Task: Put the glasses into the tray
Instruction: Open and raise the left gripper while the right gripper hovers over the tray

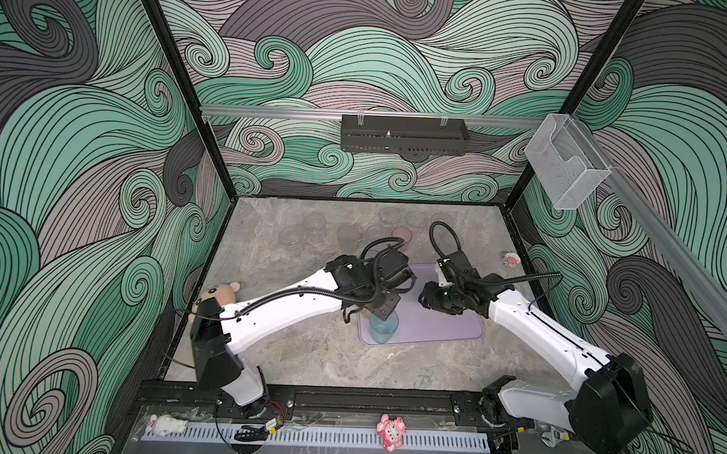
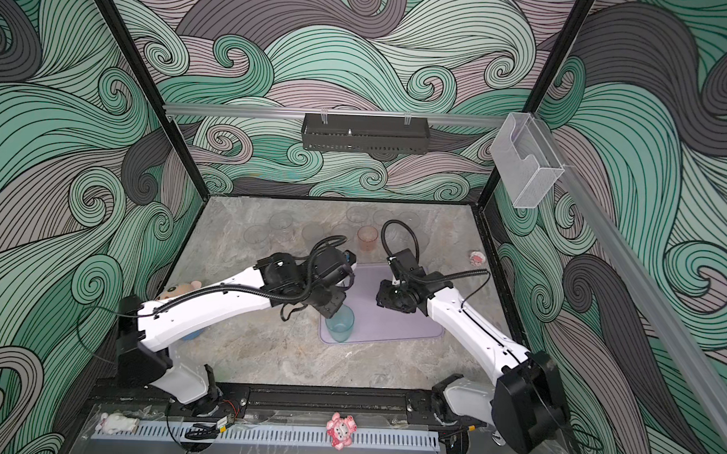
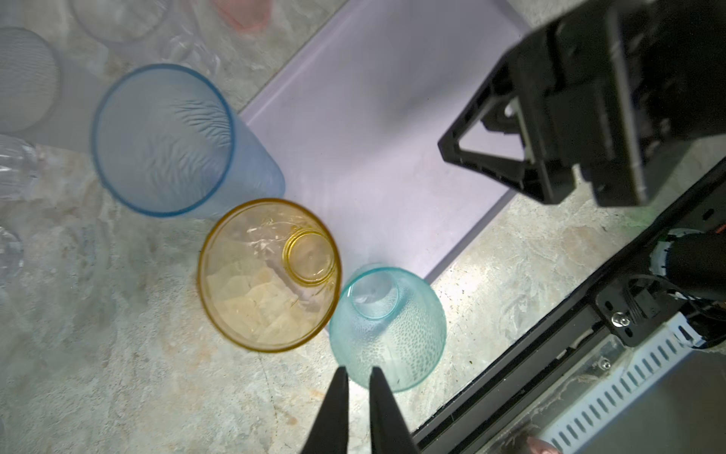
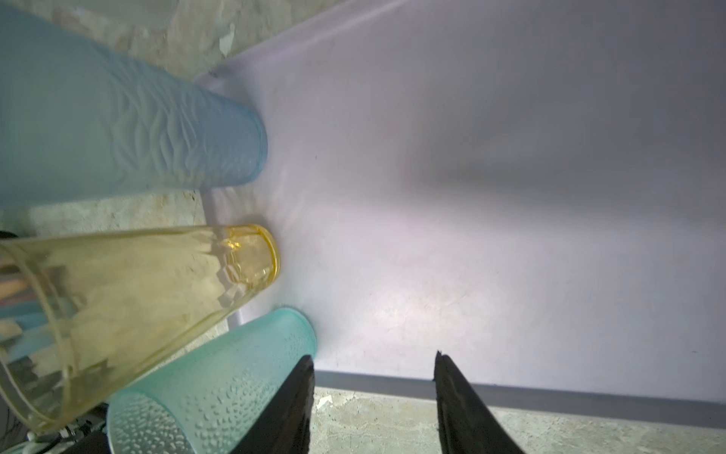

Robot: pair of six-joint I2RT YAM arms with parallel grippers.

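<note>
The lilac tray [image 1: 446, 322] [image 2: 400, 321] lies mid-table. Along one short side of it stand three tall glasses: blue [image 3: 165, 141], amber [image 3: 267, 275] and teal [image 3: 389, 330] [image 1: 383, 326]. My left gripper [image 3: 359, 369] [image 1: 374, 315] hangs over the teal glass's rim, its jaws a narrow gap apart, gripping nothing. My right gripper [image 4: 375, 357] [image 1: 428, 299] is open over the tray's bare floor [image 4: 471, 196], empty, beside the teal glass [image 4: 220, 385]. A pink glass [image 1: 403, 235], a frosted one [image 1: 348, 236] and clear ones [image 1: 314, 222] stand on the table behind the tray.
A plush bear [image 1: 222, 294] lies by the left arm and a small pink object [image 1: 510, 259] near the right wall. A black basket [image 1: 402, 133] and a clear box [image 1: 563, 164] hang on the walls. Toys [image 1: 390, 430] sit on the front rail.
</note>
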